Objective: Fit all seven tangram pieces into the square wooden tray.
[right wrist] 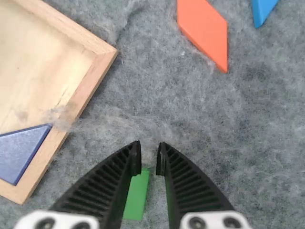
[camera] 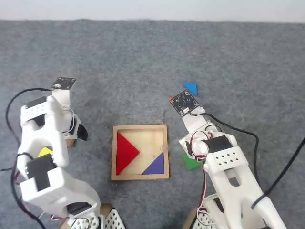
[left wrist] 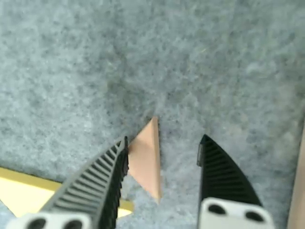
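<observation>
The square wooden tray lies between the arms and holds a red triangle and a purple triangle. My left gripper is open, low over the mat, left of the tray. A tan triangle lies flat between its fingers, against one finger. A yellow piece lies beside it. My right gripper is shut to a narrow slit just right of the tray rim. A green piece lies on the mat under its fingers. An orange parallelogram and a blue triangle lie farther out.
Grey felt covers the table. The blue triangle sits beyond the right arm's wrist camera. The green piece pokes out beside the right arm, and the yellow piece beside the left arm. Cables trail from both arms.
</observation>
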`<state>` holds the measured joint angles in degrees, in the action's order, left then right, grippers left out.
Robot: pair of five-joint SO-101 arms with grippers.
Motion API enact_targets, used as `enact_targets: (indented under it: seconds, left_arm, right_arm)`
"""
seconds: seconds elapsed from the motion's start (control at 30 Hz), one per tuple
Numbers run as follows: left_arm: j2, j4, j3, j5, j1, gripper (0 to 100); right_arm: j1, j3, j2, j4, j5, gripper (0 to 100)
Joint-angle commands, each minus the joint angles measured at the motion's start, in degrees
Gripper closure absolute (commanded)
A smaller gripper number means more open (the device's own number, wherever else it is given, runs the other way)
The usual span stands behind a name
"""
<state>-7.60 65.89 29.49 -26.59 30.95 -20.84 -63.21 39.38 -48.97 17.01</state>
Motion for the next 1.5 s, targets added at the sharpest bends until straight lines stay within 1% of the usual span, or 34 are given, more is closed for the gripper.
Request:
enact_targets:
  seconds: [0.0,0.13,0.37,0.57,1.0,1.17,1.47]
  left_arm:
    - [3.16,0.79,-0.13,-2.81,0.26,78]
    - [3.16,1.67,-1.19,-4.04,1.41,78]
    - [2.9,1.67,-2.33,-8.09,6.24,77]
    - [2.46,1.67,-1.98,-7.91,4.75,77]
    - [2.37,1.58,-1.89,-7.91,4.57,78]
    - [2.37,2.46,-1.8,-7.91,4.66,82]
    - [2.46,3.25,-1.8,-7.91,4.57,83]
  right_arm:
    - [1.01,0.7,2.51,0.75,-0.18,92.3]
    - [1.01,0.7,2.51,0.84,-0.09,92.3]
    - [1.01,0.7,2.51,0.92,-0.09,92.3]
    - [1.01,0.7,2.51,0.92,-0.09,92.3]
    - [1.01,0.7,2.51,0.84,-0.18,92.3]
    - [1.01,0.7,2.51,0.84,-0.18,92.3]
    - [1.01,0.7,2.51,0.75,-0.18,92.3]
